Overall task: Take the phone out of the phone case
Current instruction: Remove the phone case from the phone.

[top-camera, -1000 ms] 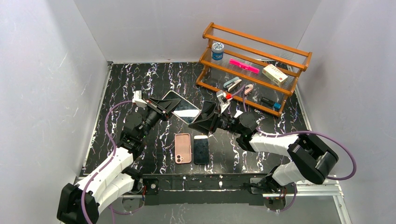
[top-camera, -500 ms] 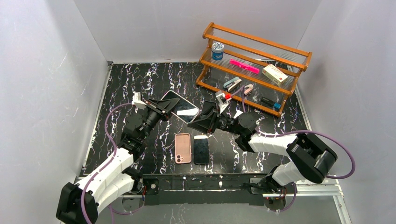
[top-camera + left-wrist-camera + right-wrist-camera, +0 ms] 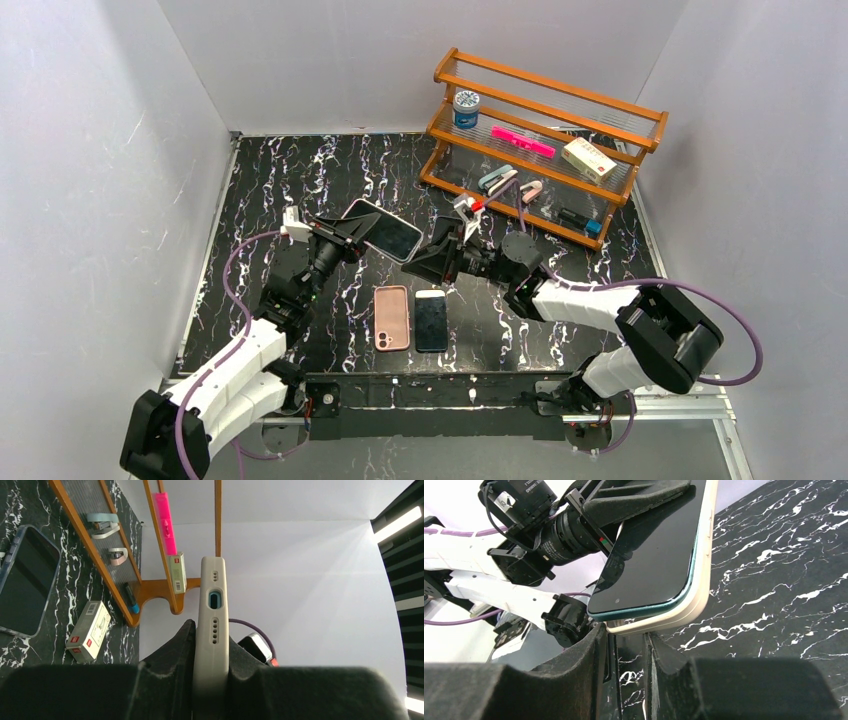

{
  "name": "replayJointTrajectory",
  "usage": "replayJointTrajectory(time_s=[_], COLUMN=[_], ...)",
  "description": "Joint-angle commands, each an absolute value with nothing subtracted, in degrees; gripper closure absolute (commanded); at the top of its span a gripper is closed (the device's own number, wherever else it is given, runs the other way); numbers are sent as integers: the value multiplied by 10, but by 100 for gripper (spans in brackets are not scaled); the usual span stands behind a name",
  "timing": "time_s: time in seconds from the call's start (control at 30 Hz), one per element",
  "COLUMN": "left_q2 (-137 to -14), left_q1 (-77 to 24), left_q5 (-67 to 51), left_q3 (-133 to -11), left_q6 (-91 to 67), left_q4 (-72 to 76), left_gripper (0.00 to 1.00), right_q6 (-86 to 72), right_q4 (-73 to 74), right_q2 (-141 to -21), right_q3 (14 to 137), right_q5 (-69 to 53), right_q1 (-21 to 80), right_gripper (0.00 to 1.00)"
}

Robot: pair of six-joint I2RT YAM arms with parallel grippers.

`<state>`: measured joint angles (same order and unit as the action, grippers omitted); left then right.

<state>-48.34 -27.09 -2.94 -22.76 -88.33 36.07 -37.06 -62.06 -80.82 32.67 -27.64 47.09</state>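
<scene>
While the left gripper [image 3: 352, 228] clamps the phone [image 3: 654, 565] above the worktop [image 3: 300, 170], one finger on the glass and one behind, the right gripper [image 3: 626, 634] stands narrow about a corner of the case [image 3: 686, 605]; whether it pinches yet cannot be told. The risk lies in that corner hold. The cream case looks soft, rounded and matt, so it is likely to stretch or slip from the fingers rather than peel away. The slick black glass, rimmed in teal, could slide from the left grip and drop to the hard marbled surface, where a pink phone case and a dark handset [image 3: 431, 320] lie near.
</scene>
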Motion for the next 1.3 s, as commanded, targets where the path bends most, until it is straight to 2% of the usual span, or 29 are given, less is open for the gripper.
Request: replayJointTrajectory(time_s=[0.0,0.3,0.43,0.57,0.7,0.8,0.97,1.1,1.27], left_q2=[-466,-489,-476,-503,-548,-576,-602,-605,-613], left_q1=[-304,-305,-305,-304,-301,-296,-288,-284,-277], left_q5=[-141,-157,-162,-198,-250,-290,-340,-353,-384], left_q3=[-253,-252,-261,-288,-316,-351,-421,-472,-508], left_q6=[-931,-896,-872,-809,-753,-698,-576,-469,-420], left_q4=[415,433,432,408,406,388,295,202,161], left_gripper=[100,100,100,100,100,100,100,100,100], right_q6=[-293,-311,-287,-249,-161,-104,-37,-7,13], right_q4=[-525,-472,-403,-362,-267,-199,-133,-109,-106], right_q2=[-827,-811,-798,-761,-704,-657,-603,-597,-602], right_q3=[364,385,421,413,398,385,378,388,396], right_q5=[-161,-186,-196,-217,-262,-294,-365,-426,-485], right_q1=[426,409,409,406,390,370,330,310,301], right_gripper=[88,88,86,78,58,49,41,39,38])
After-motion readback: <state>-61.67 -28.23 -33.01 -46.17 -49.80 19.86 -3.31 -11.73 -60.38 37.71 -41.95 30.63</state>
